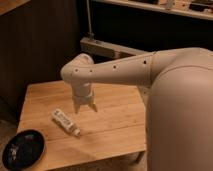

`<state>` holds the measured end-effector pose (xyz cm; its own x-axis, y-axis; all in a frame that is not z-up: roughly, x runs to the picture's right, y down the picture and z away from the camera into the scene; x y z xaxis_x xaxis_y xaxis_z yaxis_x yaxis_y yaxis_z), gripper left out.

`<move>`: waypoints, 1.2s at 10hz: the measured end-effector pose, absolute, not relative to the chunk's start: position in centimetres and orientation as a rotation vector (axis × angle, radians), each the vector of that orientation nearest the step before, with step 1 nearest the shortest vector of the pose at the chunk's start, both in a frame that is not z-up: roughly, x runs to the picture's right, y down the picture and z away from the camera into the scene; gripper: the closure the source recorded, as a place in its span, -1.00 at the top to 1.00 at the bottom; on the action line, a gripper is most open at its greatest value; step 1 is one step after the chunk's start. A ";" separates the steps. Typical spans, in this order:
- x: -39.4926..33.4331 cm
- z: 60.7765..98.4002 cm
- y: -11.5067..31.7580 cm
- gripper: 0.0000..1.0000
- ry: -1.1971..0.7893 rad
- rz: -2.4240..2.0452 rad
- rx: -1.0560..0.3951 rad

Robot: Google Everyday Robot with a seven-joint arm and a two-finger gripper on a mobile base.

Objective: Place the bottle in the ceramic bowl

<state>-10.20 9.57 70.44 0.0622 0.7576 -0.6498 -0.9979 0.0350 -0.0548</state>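
The end effector (85, 109) hangs over the middle of the wooden tabletop (117, 120), pointing straight down, its two fingers (76, 107) spread apart with nothing between them. Whether its tips touch the boards cannot be made out. The white arm (125, 70) reaches in from the right and hides the tabletop's right end.

The bottle (66, 122) lies on its side just left of and in front of the end effector, apart from it. Its long axis runs diagonally from back-left to front-right, with the pale cap end toward the front edge. Its label shows print too small to read.

Bare wood lies open behind and to the right of the bottle. The ceramic bowl (22, 149) sits at the front-left corner, right at the edges, well apart from the bottle and holding nothing
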 end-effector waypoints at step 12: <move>-13.4 71.7 8.2 0.30 0.146 1.208 -0.700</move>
<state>-13.37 8.19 71.68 0.3735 0.8054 -0.4602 -0.8919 0.1754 -0.4169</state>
